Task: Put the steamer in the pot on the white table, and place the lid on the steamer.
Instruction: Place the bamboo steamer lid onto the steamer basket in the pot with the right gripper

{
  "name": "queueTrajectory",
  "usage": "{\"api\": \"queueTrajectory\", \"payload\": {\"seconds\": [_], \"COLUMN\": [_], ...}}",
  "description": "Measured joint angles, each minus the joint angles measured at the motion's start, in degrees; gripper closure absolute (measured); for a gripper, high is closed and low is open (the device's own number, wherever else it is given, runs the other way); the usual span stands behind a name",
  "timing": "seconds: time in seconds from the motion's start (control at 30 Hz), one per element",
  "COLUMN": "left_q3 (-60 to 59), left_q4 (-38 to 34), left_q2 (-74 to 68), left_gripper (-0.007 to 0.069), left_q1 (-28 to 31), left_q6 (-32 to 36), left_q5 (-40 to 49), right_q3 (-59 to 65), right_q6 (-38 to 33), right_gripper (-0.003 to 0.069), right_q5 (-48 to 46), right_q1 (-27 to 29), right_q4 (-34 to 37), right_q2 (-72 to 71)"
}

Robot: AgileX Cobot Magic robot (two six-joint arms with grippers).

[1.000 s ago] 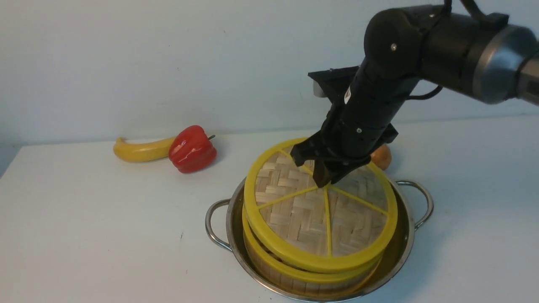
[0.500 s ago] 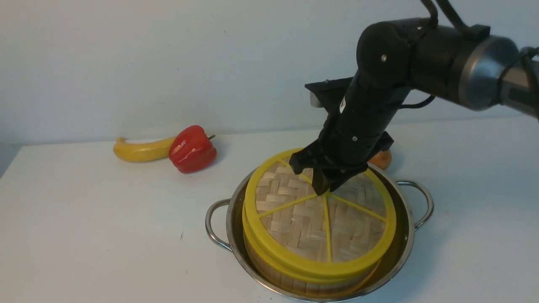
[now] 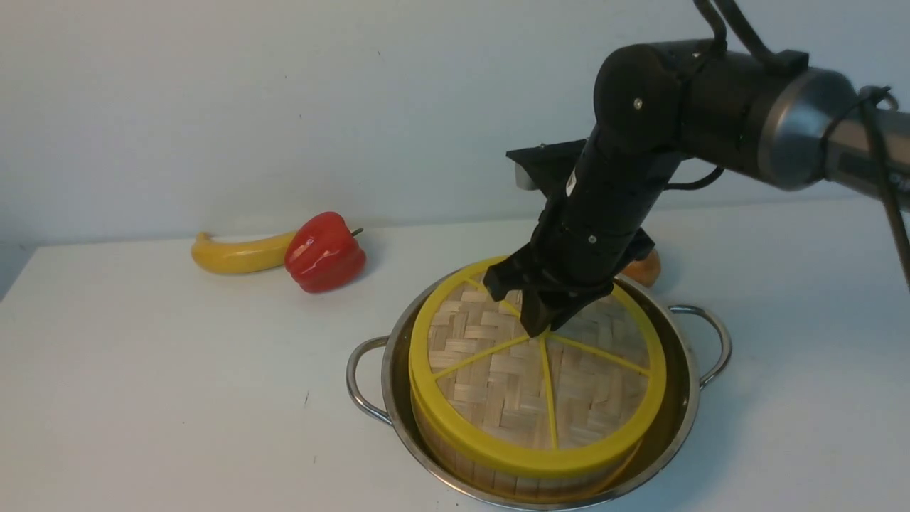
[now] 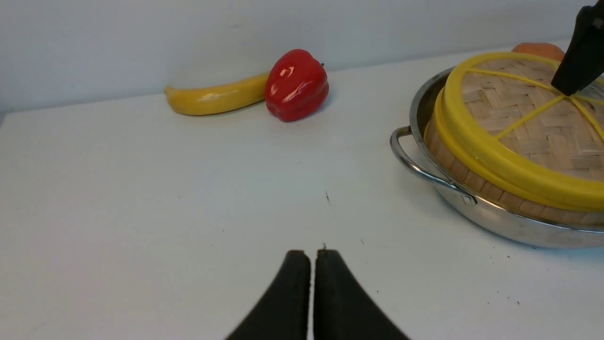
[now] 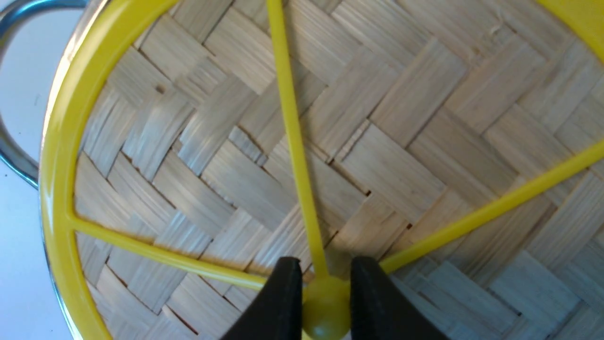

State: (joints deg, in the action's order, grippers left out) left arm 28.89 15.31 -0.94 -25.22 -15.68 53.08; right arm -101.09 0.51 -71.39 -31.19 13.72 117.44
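Steamer (image 3: 458,464), one, sits inside the one steel pot (image 3: 679,398) on the white surface (image 3: 178,370), its slatted bamboo wall showing under a yellow rim, and the one woven lid (image 3: 498,384) with yellow spokes lies on top of it. One banana (image 3: 238,254), one red pepper (image 3: 325,251) and one orange fruit (image 3: 643,267) lie farther back. The right arm comes in level from the right and bends down at the wrist, the right claw (image 3: 540,326) pinching the lid's knob (image 5: 325,307); the left claw (image 4: 311,257), pressed together, hangs over bare surface.
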Motion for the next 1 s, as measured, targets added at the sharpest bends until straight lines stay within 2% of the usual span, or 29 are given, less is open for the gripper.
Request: {"api": "queueTrajectory", "payload": {"seconds": [1.0], "left_q3": [0.0], "left_q4": [0.0], "left_q2": [0.0], "left_gripper": [0.0615], "left_q1": [0.0], "left_q6": [0.0], "left_q5": [0.0], "right_q3": [0.0], "right_q6": [-1.6], "right_gripper": [0.0517], "right_q5": [0.0], "right_q1": [0.0], "right_q4": [0.0], "right_q2": [0.0]}}
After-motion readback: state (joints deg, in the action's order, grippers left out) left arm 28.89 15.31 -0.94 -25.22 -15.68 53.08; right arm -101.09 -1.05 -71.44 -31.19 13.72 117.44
